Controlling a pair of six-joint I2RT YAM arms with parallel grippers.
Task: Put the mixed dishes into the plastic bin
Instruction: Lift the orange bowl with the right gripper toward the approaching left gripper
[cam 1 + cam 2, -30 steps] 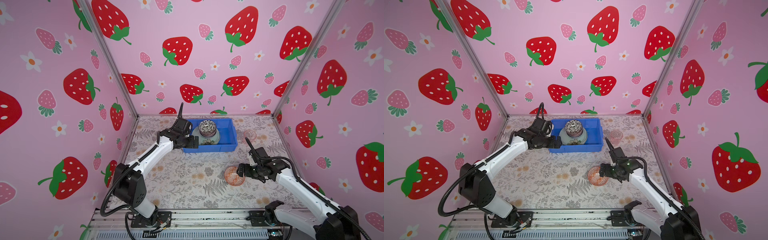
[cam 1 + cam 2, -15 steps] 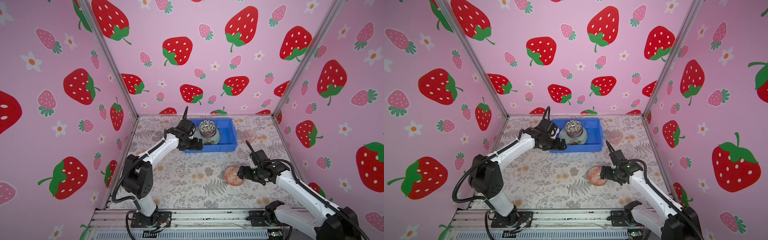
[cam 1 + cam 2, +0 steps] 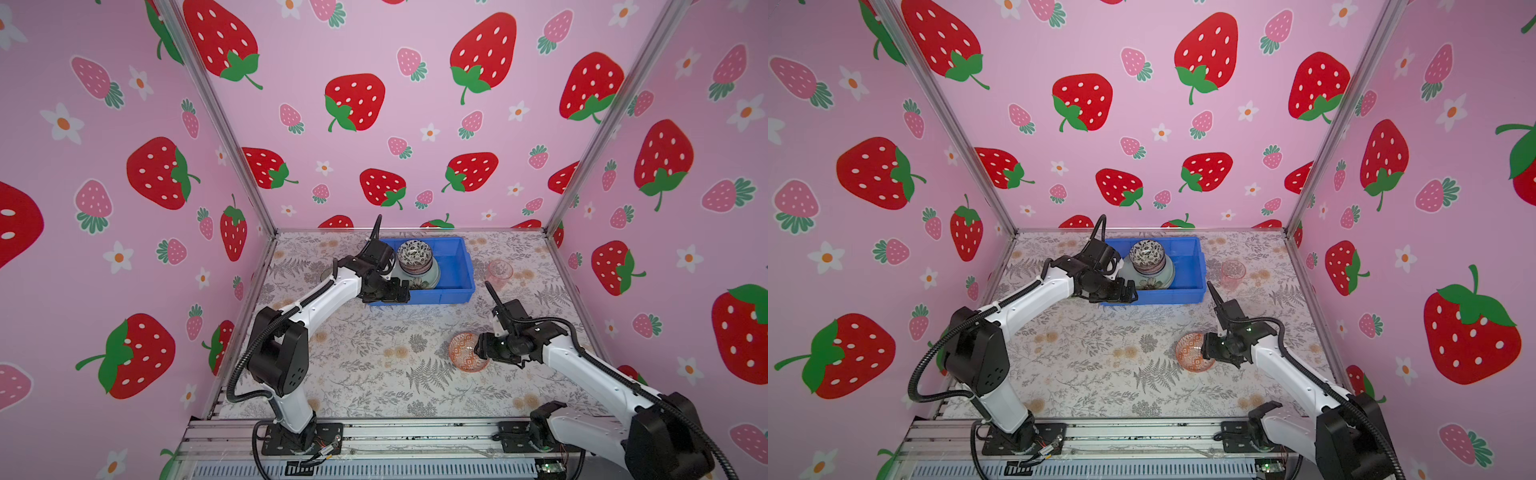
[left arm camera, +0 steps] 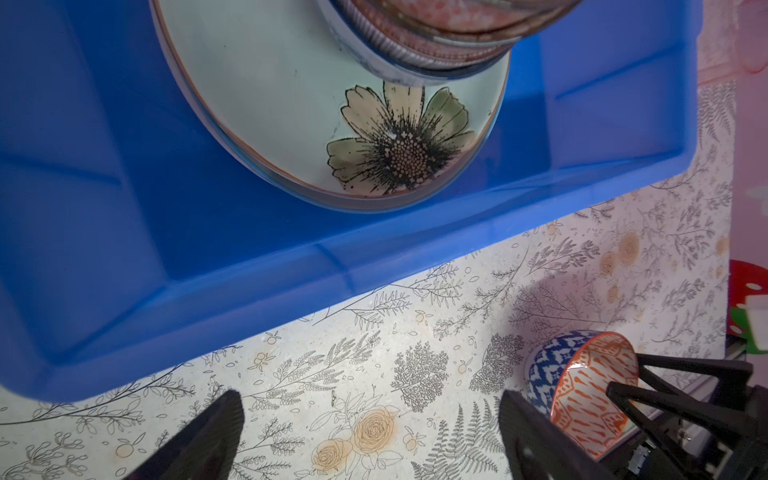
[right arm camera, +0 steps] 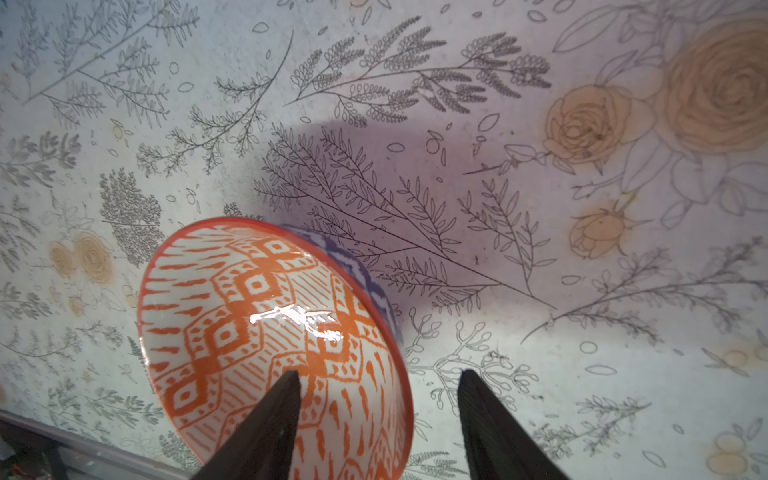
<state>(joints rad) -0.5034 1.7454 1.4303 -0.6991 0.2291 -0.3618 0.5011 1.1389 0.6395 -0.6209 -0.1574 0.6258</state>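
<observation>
Surface: floral-print tabletop [image 3: 374, 353], pink strawberry walls all round.
Right gripper [image 5: 379, 376]: lower right in both top views; fingers straddle rim of orange-patterned bowl [image 3: 464, 352], one inside, one outside; can't tell if pinched.
Bowl: upright, well apart from bin.
Left gripper [image 4: 365, 409]: jaws spread wide, nothing between, over tabletop just beside blue bin [image 3: 436, 298] front wall.
Bin: centre, far side; holds pale green flower plate [image 4: 257, 104] carrying stacked bowls [image 4: 415, 37], black-white bowl [image 3: 414, 251] topmost.
Pink tumbler [image 3: 498, 271]: upright, right of bin.
</observation>
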